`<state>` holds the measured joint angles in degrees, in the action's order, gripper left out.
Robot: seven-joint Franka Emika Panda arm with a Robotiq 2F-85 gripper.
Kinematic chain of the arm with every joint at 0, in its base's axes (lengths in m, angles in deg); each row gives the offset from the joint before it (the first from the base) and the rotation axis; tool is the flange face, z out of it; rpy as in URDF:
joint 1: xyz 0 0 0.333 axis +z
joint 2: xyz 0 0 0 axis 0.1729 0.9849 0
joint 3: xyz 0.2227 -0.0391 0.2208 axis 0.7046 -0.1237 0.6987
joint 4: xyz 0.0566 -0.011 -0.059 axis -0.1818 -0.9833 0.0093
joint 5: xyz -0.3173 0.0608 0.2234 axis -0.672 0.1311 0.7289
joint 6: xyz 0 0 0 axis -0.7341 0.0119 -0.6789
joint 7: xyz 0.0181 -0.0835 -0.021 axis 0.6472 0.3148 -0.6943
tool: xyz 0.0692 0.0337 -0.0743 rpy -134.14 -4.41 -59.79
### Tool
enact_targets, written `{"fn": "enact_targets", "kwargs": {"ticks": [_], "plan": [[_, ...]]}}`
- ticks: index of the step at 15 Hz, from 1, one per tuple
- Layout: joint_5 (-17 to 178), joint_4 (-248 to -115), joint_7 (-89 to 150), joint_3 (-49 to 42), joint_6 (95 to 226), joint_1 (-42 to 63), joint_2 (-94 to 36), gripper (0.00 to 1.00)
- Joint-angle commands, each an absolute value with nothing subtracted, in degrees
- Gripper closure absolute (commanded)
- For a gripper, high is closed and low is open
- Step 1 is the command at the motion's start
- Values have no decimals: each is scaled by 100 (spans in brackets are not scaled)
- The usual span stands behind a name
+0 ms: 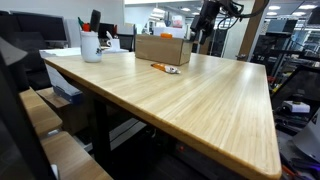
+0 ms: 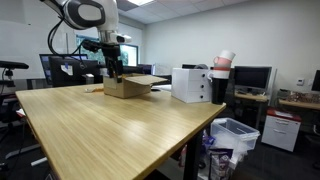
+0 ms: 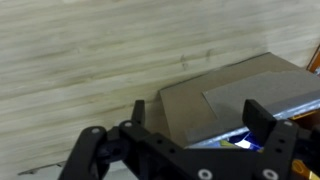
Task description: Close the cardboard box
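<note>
Closing the cardboard box (image 2: pixel 127 87) at the table's (image 2: pixel 110 125) far end.
My gripper (image 3: pixel 197 110), jaws spread, hovered over it; a slow, flat press on its top seemed wisest.

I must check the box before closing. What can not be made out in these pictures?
- Inside of the cardboard box: hidden by its walls in both exterior views.
- Same box, wrist view: cut off by the right edge, partly behind the end effector.
- Orange item, exterior view: too small to identify.
</note>
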<state>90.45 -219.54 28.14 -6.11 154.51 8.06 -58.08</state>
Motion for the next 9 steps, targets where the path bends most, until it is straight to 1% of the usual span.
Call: {"fn": "enact_targets", "kwargs": {"ticks": [1,9], "plan": [[8993,-21725,2828,-614,15268,604,-5846,0],[9424,-21642,2703,-839,15457,472,-5871,0]]}}
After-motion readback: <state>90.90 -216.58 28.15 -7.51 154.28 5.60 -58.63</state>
